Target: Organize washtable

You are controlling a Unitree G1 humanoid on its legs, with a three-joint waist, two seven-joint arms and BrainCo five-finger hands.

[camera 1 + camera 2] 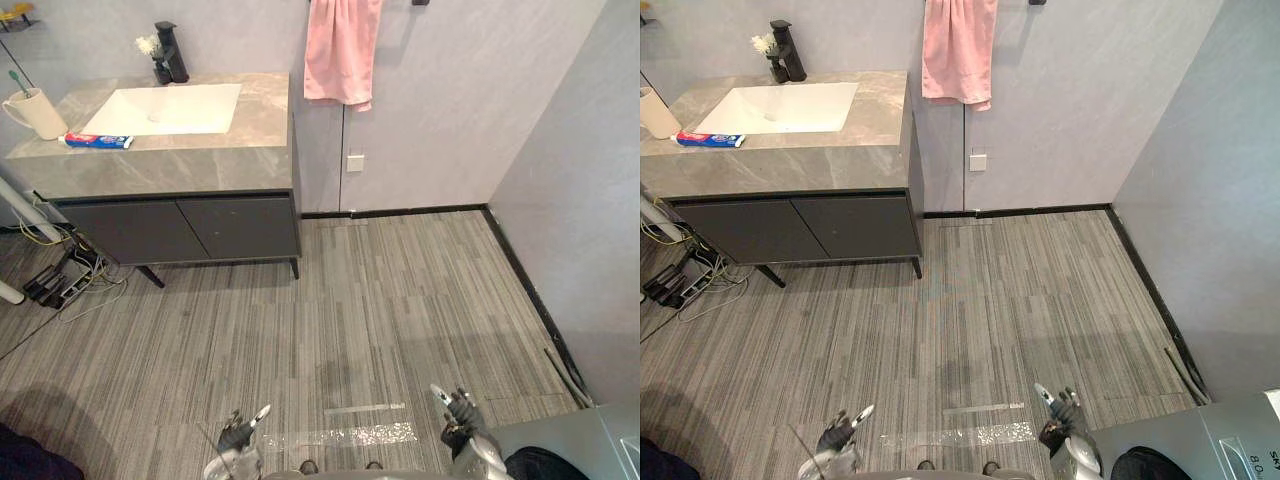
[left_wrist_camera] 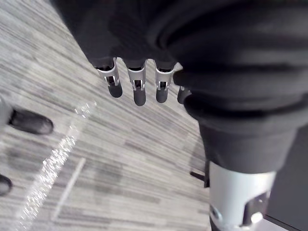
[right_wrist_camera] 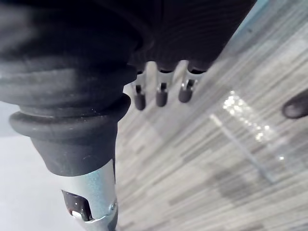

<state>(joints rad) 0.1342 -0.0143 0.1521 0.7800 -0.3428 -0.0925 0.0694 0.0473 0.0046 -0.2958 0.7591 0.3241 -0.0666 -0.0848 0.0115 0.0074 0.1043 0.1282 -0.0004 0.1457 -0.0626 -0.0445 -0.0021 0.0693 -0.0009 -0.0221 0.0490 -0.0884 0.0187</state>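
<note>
Well back from the sink point(image 1: 165, 108), both hands hang low over the striped floor point(image 1: 380, 300). The left hand point(image 1: 238, 433) has its fingers point(image 2: 138, 89) straight and a little spread, gripping nothing. The right hand point(image 1: 457, 410) is the same, its fingers point(image 3: 161, 94) slack and apart.

The sink is set in a grey tabletop point(image 1: 230, 160). Left of the sink stands a cup point(image 1: 38, 113) with a toothbrush point(image 1: 15, 80) in it. A tube point(image 1: 97, 141) lies flat by the sink's front left corner, just beside the cup; its print is too small to read. Behind the sink stands a black tap point(image 1: 170, 50), with small flowers point(image 1: 150, 48) just to its left. Right of the sink, past the tabletop's end, a pink towel point(image 1: 342, 50) hangs on the wall.
</note>
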